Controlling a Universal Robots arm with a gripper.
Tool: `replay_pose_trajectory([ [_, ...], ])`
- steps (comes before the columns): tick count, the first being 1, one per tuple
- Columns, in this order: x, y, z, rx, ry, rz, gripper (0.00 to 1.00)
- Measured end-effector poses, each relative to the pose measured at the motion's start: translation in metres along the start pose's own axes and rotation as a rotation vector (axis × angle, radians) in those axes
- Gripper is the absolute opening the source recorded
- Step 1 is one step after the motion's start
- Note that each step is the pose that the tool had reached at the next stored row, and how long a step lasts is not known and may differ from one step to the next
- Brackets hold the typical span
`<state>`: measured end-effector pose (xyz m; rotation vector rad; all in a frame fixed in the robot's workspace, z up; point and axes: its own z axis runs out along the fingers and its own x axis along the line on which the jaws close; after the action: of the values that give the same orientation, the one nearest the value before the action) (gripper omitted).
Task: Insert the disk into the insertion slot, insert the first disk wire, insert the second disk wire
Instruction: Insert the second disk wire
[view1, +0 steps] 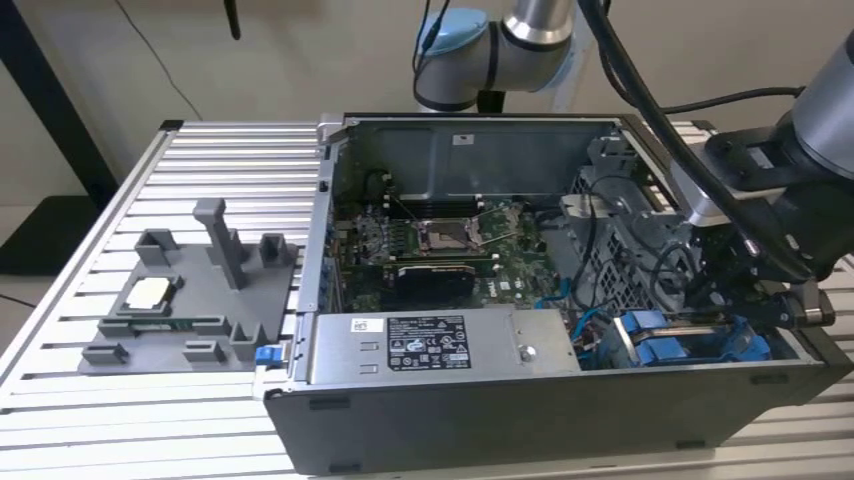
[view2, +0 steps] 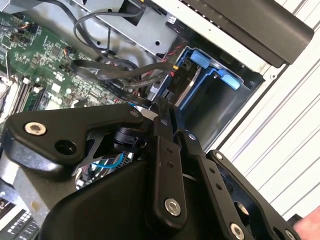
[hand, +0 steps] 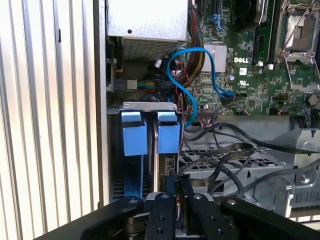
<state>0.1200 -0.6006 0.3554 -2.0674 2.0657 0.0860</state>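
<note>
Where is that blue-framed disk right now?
In the exterior view, the disk sits in the insertion slot at the computer case's lower corner on the exterior view's right, beside the power-supply box.

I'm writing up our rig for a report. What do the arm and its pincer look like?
The arm has silver-grey tubes, pale blue joint caps and black cables running alongside it. The pincer is matt black, built of flat linkage bars joined by round silver screws.
</note>
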Motion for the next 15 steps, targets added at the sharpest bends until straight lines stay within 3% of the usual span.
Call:
replay_pose_trajectory([
  [5, 0.0012, 0.0004, 0.0044, 0.0039, 0.0002, -0.001, 0.16],
  [8, 0.0018, 0.0004, 0.0074, 0.0109, -0.0009, -0.002, 0.16],
  [15, 0.0029, 0.001, 0.0129, 0.0442, -0.004, -0.008, 0.16],
])
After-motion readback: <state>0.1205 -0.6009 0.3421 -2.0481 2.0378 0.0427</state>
